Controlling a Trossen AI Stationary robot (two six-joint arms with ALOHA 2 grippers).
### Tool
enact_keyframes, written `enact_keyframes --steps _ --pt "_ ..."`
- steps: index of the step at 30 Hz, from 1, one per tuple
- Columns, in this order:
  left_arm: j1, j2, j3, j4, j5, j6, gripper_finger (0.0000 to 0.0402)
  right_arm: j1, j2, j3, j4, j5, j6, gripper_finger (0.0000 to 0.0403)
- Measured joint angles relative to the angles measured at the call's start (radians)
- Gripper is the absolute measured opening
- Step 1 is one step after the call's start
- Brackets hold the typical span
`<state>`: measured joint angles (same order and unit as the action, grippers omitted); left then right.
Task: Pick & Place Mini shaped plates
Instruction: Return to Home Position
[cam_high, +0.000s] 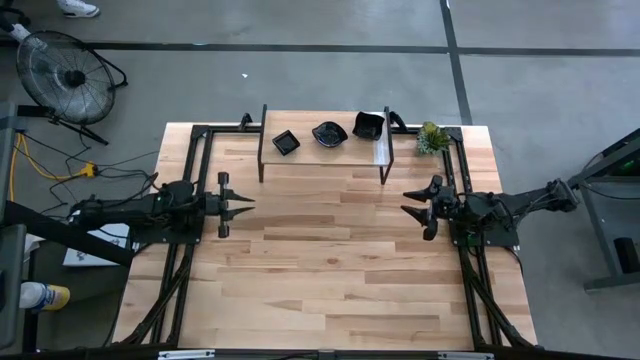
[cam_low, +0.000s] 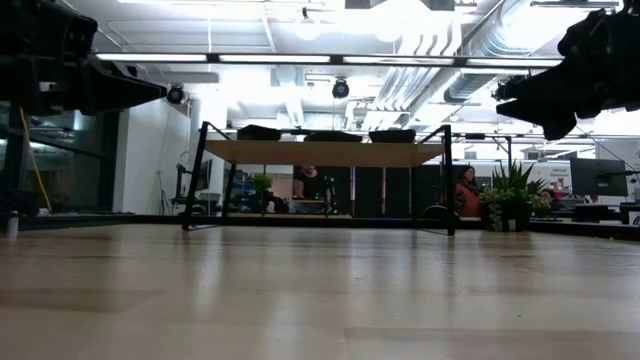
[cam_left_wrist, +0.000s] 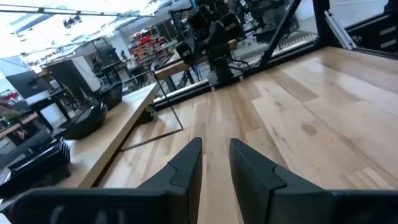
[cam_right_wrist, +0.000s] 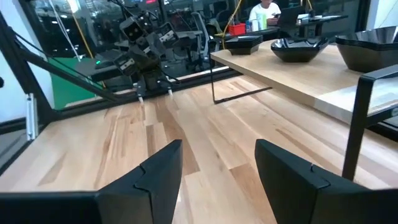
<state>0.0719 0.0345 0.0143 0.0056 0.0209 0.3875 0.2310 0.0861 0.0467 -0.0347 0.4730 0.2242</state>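
A wooden bench (cam_high: 330, 290) is seen from above, and a raised shelf (cam_high: 310, 157) on thin dark legs is set on it. Three piles of small glossy black plates are laid in a row on the shelf. The square plates (cam_high: 286, 143) are at the shelf's left end, the wavy-edged plates (cam_high: 329, 133) at its middle, and the deeper plates (cam_high: 368, 125) near its right end. The piles are kept apart from one another; how many plates are held in each cannot be told from these views. A small green plant (cam_high: 432, 138) is placed on the bench just beside the shelf's right end.

The left pincer (cam_high: 248, 201) is held above the bench, in front of the shelf and just off its left end. Its fingers are parted by a narrow gap, and nothing is gripped. The right pincer (cam_high: 406, 203) is held in front of the shelf, off its right end, and is turned towards the left one. Its fingers are spread wider and are likewise empty.
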Motion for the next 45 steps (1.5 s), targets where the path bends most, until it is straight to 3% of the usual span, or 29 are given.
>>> enact_keyframes --steps 8,16,28,36,45 --pt "0.000 0.000 -0.001 -0.001 -0.004 -0.008 0.0078 -0.041 0.020 0.000 0.000 0.002 -0.027 0.0197" --pt "0.000 0.001 -0.001 -0.001 -0.009 -0.162 0.0078 -0.048 0.019 0.000 0.002 0.006 -0.006 0.0197" --pt "0.000 0.029 -0.001 -0.002 -0.012 -0.077 0.0078 -0.048 0.019 -0.005 0.051 0.026 0.085 0.0197" --pt "0.000 0.035 -0.001 -0.002 -0.015 -0.074 0.0078 -0.048 0.019 -0.005 0.054 0.033 0.048 0.0197" --pt "0.000 0.035 -0.001 -0.002 -0.012 -0.075 0.0078 -0.047 0.019 -0.004 0.054 -0.095 0.330 0.0197"
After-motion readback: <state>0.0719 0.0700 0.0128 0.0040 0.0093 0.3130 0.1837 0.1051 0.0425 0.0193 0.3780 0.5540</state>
